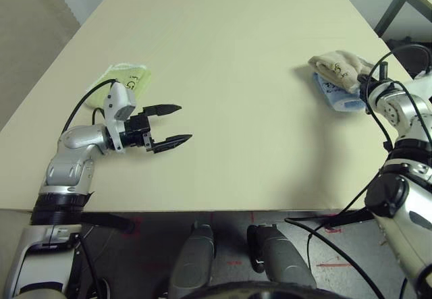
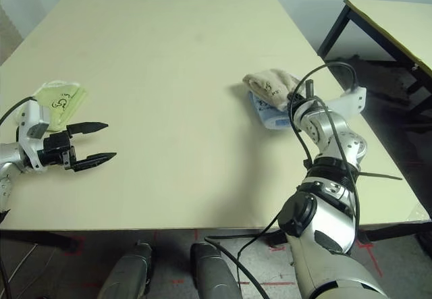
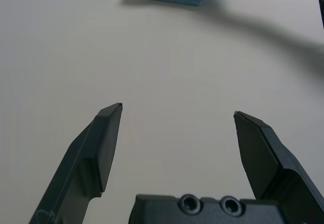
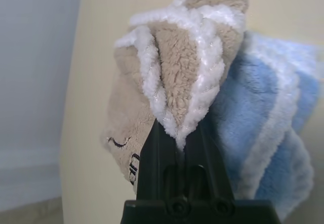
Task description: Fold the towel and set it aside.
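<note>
My right gripper [image 4: 177, 138] is clamped on the beige-tan terry towel with white stitched edging [image 1: 337, 65]: in the right wrist view the two black fingers [image 4: 158, 158] stand pressed together with a bunched fold of the towel's edge pinched between their tips. The towel is gathered into a thick, folded bundle at the right side of the pale yellow table [image 1: 223, 63], about midway between the near and far edges and close to the right rim. It rests on top of a folded light blue towel with white stripes [image 1: 335, 96], overlapping that towel's far part while the blue one's near part shows from under it. The bundle's long axis runs roughly from far-left to near-right, towards my wrist, with its rounded far-left end pointing to the table's middle and its near-right end in my fingers. A dark embroidered mark shows on the beige cloth beside the fingers in the wrist view.

My left gripper [image 1: 169, 125] hovers over the near-left part of the table with its two black fingers spread wide and nothing between them, pointing right across the bare tabletop towards the two stacked towels. Just beyond my left wrist lies a folded light green towel [image 1: 131, 77] with dark lettering, near the table's left edge, well apart from the beige one.
</note>
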